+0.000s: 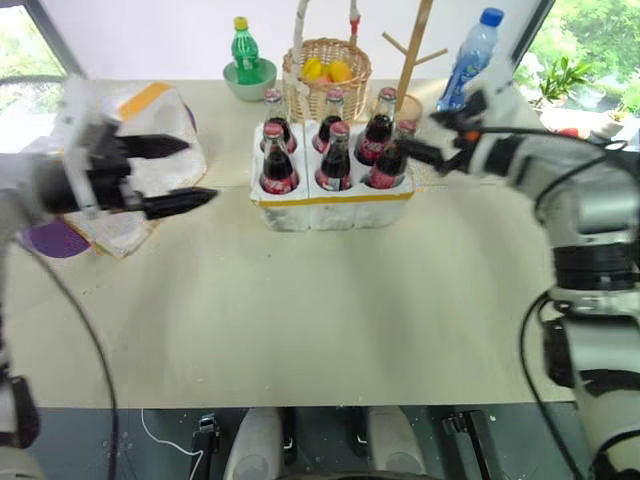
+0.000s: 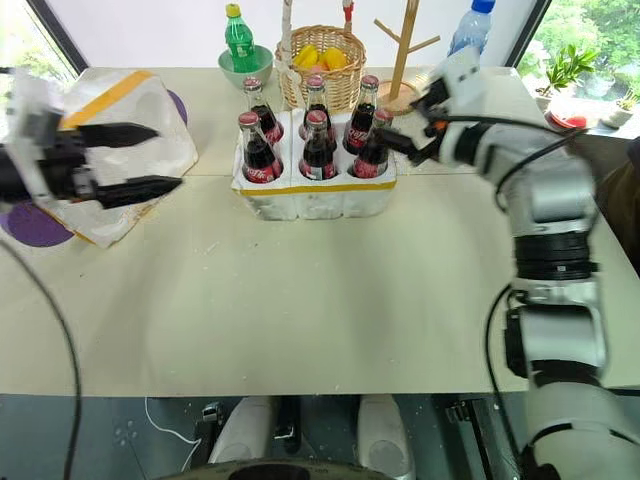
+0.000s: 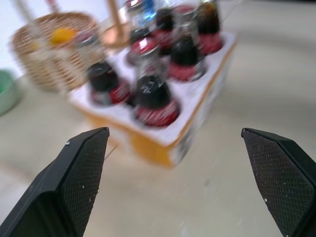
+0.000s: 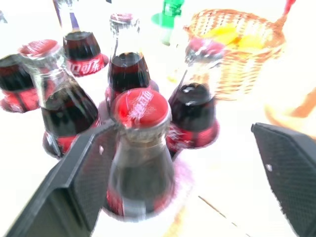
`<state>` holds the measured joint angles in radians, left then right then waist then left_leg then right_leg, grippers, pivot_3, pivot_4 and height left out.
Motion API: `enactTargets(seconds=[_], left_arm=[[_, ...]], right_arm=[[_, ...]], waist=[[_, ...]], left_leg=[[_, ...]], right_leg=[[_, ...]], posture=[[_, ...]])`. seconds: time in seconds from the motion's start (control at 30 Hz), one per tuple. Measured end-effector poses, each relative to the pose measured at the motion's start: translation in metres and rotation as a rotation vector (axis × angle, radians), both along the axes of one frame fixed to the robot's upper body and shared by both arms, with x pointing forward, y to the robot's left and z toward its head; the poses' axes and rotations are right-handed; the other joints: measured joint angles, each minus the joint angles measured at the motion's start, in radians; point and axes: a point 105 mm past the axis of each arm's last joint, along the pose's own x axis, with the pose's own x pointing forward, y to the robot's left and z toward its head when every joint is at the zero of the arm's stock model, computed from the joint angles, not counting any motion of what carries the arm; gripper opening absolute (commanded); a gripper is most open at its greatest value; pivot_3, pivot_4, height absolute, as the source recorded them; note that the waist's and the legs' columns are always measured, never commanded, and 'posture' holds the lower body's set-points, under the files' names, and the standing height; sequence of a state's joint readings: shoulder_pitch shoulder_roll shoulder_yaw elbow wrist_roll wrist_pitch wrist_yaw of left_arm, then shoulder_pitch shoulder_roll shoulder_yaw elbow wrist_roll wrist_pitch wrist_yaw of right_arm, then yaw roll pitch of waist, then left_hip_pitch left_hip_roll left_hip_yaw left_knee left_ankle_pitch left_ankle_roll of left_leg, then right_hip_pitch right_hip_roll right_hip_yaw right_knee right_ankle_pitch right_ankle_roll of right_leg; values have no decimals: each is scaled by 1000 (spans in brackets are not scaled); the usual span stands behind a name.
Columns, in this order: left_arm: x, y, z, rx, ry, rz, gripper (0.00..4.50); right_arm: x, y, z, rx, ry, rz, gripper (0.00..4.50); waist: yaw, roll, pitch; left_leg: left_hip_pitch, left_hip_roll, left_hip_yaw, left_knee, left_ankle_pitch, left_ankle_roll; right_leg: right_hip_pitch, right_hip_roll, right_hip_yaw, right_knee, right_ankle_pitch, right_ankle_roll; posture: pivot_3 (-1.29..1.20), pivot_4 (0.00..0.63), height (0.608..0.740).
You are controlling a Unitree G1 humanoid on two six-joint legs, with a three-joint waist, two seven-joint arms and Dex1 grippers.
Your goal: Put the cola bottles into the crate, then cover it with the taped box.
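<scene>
On the worktop: pretty much everything sits toward the far side, near half is bare
Crate: the crate (image 1: 330, 205) is far-centre on the worktop (image 1: 300, 320), white foam with a yellow tape band round its side
Cola bottles: all six cola bottles (image 1: 335, 150) stand upright in the crate's holes, two rows of three, red caps on
Taped box: the taped box (image 2: 125, 140) lies on the far left, well apart from the crate, tilted a bit, yellow-orange band across its top; a purple mat (image 2: 35, 225) peeks out from under it
Left end effector: the left end effector (image 1: 170, 172) hangs over the near right edge of the taped box, fingers spread wide and holding nothing, tips aimed right toward the crate, not touching it
Right end effector: the right end effector (image 4: 177, 163) is at the crate's right end, pointing left; jaws are wide with the near-right bottle's neck standing between the fingers, can't tell if one finger touches the glass, so not a grip
Behind the crate: wicker basket (image 1: 327, 75) with yellow stuff inside, green soda bottle (image 1: 243, 45) standing in a green bowl (image 1: 250, 80) to its left, wooden stand (image 1: 410, 60) and blue-capped water bottle (image 1: 470, 55) to its right
</scene>
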<state>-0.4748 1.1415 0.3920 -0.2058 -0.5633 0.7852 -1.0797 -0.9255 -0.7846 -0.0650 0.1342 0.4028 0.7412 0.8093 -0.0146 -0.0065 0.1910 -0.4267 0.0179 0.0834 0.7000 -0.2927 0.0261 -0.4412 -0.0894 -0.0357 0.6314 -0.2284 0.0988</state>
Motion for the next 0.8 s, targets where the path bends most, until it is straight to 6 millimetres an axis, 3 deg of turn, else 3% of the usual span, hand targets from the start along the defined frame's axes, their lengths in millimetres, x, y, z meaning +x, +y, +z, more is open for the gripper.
enactTargets(seconds=[0.13, 0.23, 0.33, 0.4, 0.53, 0.7, 0.8], left_arm=[[-21, 67, 4, 115, 68, 297, 4500], [-38, 117, -6, 192, 198, 506, 4500], [-51, 152, -23, 198, 334, 639, 4500], [-51, 162, -32, 176, 404, 665, 4500], [-36, 166, -46, 205, 468, 649, 4500], [7, 154, -61, 203, 503, 570, 4500], [23, 148, -72, 221, 555, 541, 4500]], right_arm=[[-35, -7, 20, -50, 11, 141, 4428], [-57, 9, 29, -29, 20, 303, 4428], [-79, 27, 33, -2, 42, 481, 4428], [-91, 36, 36, 0, 40, 579, 4428], [-94, 47, 38, 6, 29, 636, 4428], [-91, 53, 35, 24, 30, 644, 4428], [-89, 52, 33, 31, 31, 617, 4428]], waist=[[-7, 0, 0], [-9, 0, 0], [-5, 0, 0], [5, 0, 0], [9, -2, -1], [14, -2, -2], [16, -3, -1]], left_leg=[[2, 2, 2, -2, -2, 4], [4, 4, 4, -2, -2, 3], [5, 5, 5, -2, -2, 2], [4, 5, 5, -2, -2, 2], [3, 4, 6, -2, -2, 2], [1, 0, 10, -1, -1, 2], [1, 0, 10, -1, 1, -2]], right_leg=[[0, 1, 0, 0, -1, -1], [-1, 1, 0, 1, 0, -3], [0, 2, 0, 1, 0, -4], [0, 1, 0, 0, -1, -6], [-1, 0, 0, 1, 0, -7], [-2, 2, 0, 3, 2, -4], [-2, 3, 0, 3, 1, -4]], posture=[[0, 150, 740], [0, 150, 740], [0, 150, 740], [0, 150, 740], [0, 150, 740], [0, 150, 740], [0, 150, 740]])
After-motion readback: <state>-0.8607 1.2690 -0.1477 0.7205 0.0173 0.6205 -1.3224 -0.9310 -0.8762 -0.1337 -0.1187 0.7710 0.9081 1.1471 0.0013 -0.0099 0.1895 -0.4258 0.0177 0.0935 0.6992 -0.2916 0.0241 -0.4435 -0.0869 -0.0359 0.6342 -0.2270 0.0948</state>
